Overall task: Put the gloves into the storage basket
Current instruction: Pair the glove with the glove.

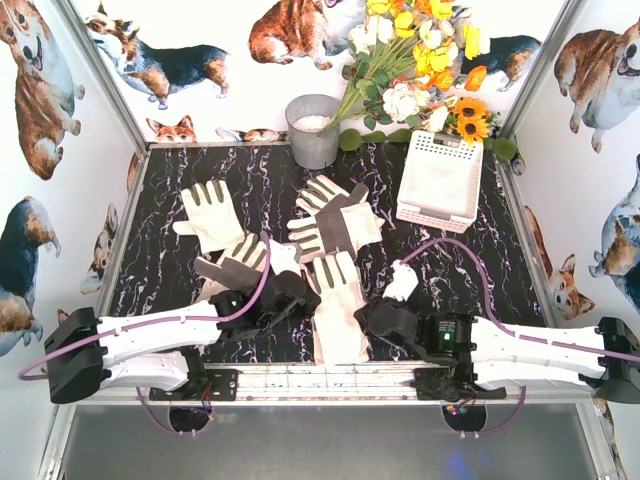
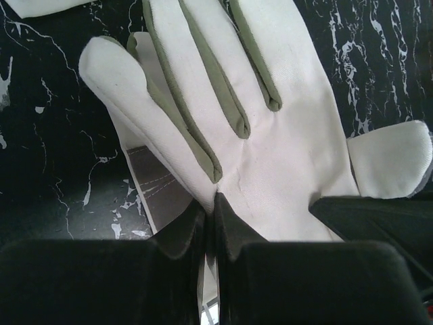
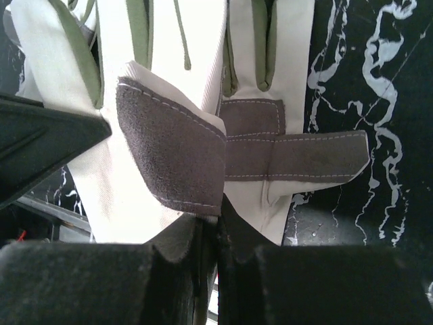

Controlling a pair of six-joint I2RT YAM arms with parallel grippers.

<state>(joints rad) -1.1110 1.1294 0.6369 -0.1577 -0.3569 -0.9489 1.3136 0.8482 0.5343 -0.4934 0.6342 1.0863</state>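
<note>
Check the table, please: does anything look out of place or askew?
The storage basket sits askew, turned at an angle to the table. The gloves lie scattered, and two cross each other at the middle.

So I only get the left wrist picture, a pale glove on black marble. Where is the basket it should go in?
Observer: The top view shows the storage basket at the far right of the table, next to the flowers.
Operator: Any other gloves lying about?
Observer: Several gloves: one at far left, two crossed in the middle, and a long one at the near edge.
Operator: What is the other arm doing?
Observer: Its wrist view shows the right pincer shut on a glove's grey-brown cuff patch.
</note>
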